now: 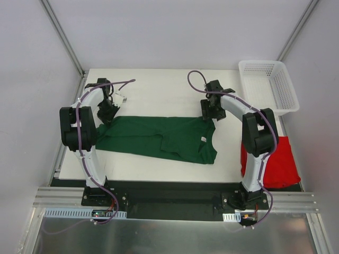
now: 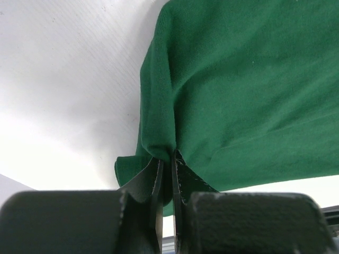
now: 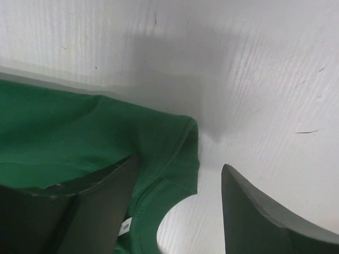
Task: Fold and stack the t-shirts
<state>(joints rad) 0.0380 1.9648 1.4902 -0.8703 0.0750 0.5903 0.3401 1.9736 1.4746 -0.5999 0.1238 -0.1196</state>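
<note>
Green t-shirt (image 1: 175, 138) lies flat across the ctr of the white worktop (image 1: 159, 90), long axis L-to-R, collar end toward the R arm. It's partly folded, w/ a flap lying over its middle.

L gripper (image 1: 108, 114) is at the shirt's L edge. In the wrist view its jaws are pressed together, pinching the edge of the green fabric, which puckers into the pinch point.

R gripper (image 1: 209, 111) sits at the shirt's far R corner, by the collar. Jaws are spread, w/ one finger (image 3: 95, 206) over the green cloth, the other over bare worktop, and the shoulder corner btwn them. Can't tell if either touches the cloth. White neck label (image 3: 125, 227) shows at the collar.

Red t-shirt (image 1: 283, 164) lies at the near R edge of the worktop, partly hidden by the R arm, apart from the green one. White mesh basket (image 1: 270, 84) stands at the far R corner.
</note>
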